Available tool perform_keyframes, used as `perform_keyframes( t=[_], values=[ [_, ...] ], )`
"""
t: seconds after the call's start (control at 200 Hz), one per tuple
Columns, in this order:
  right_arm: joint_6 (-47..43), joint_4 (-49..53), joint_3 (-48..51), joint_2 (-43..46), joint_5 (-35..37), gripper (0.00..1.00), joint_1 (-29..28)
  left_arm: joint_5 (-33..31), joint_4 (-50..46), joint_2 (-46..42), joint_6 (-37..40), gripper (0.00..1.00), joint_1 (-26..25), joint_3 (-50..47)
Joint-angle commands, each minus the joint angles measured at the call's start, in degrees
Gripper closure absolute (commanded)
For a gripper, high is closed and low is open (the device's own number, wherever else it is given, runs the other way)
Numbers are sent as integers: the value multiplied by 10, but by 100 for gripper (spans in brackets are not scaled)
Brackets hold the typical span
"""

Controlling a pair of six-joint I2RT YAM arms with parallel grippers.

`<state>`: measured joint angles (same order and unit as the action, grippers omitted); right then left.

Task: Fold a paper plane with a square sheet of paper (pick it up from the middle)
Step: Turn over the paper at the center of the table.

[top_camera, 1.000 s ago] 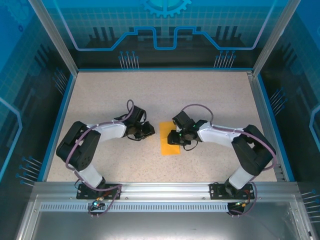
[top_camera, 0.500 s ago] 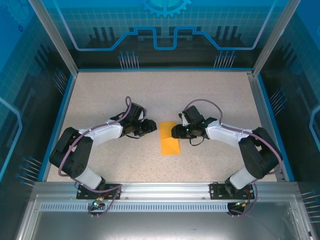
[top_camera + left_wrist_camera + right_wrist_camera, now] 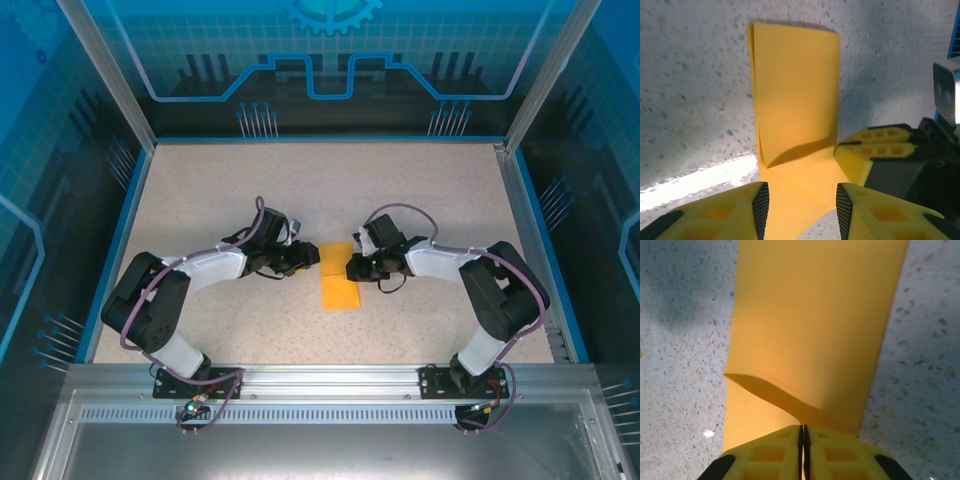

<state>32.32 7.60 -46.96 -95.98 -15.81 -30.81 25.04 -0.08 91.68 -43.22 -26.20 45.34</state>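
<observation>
Black-and-white arms (image 3: 215, 266), purplish cables (image 3: 398, 208), yellow black-padded fingers (image 3: 715, 212), seemingly hollow-ribbed.

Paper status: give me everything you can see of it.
Thin, plain orange-yellow paper, folded into a two-layer rectangle, lying on the speckled table between the arms. The layers gape slightly along one long edge. The right gripper is shut on the top layer midway along the paper's right side, curling that corner up off the lower layer. The left gripper is open, its fingers raised just off the paper's left side.

left tool (image 3: 308, 258) & right tool (image 3: 352, 268) hem paper (image 3: 340, 292); far table (image 3: 330, 190) free
</observation>
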Motion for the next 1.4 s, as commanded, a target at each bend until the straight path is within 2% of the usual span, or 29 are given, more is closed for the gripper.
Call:
perform_keyframes(
  t=[0.0,0.365,0.975,1.05,1.171,1.311,1.396],
  values=[
    [27,-42,27,6,-20,91,18,63,49,18,-21,56,2,-13],
    [46,-63,44,2,-30,90,25,95,67,58,-25,56,-24,10],
    [48,-60,44,-4,-31,89,26,85,37,132,-35,54,-42,58],
    [49,-60,44,1,-35,85,25,86,44,141,-49,56,-43,61],
    [56,-58,47,30,-37,73,26,85,54,148,-59,62,-43,61],
    [67,-29,47,89,-6,58,28,81,56,143,-58,73,-43,58],
    [73,-10,52,125,11,52,34,79,55,141,-54,78,-43,57]
  ],
)
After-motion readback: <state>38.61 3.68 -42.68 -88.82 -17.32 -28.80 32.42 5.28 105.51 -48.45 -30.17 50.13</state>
